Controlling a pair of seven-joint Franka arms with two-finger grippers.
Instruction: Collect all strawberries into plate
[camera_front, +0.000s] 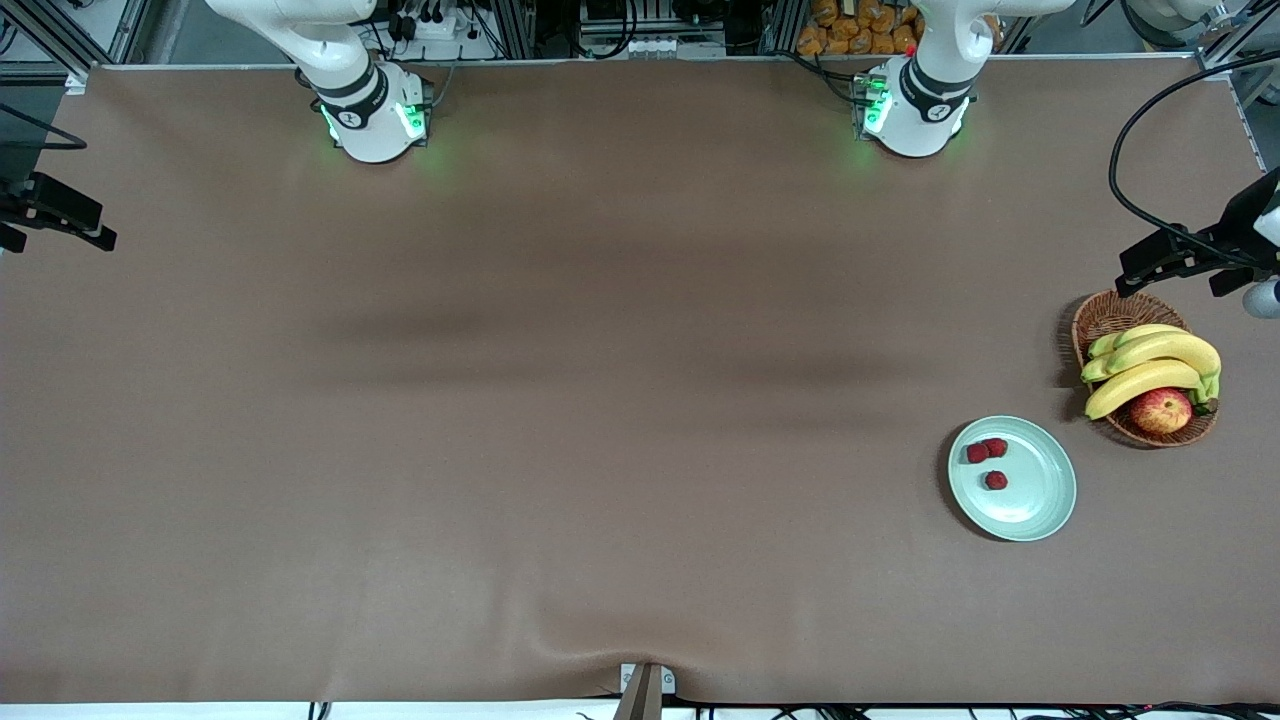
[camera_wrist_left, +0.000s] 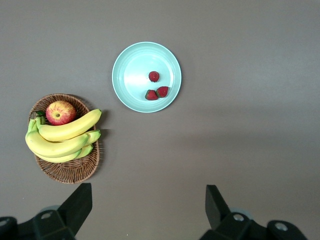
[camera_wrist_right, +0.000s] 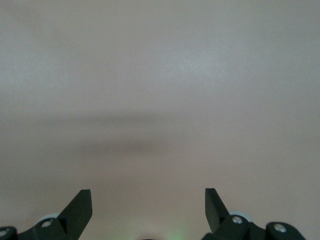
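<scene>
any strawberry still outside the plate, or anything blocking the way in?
No. All three strawberries already lie on the plate, and nothing visible blocks it. The basket sits beside it, apart. The left gripper is open, above bare table near the basket; the right gripper waits open over bare table.

no readable text, labels, brands or numbers on anything in view

I get even, soft overhead light on the bench (camera_front: 560, 420) in the front view, with broad faint shadow bands across the middle of the frame. The plate (camera_front: 1040, 500) shows mild gloss and a thin dark shadow along its left edge. The left wrist view is crisp and neutral. My right wrist view looks washed out, pinkish and hazy.
</scene>
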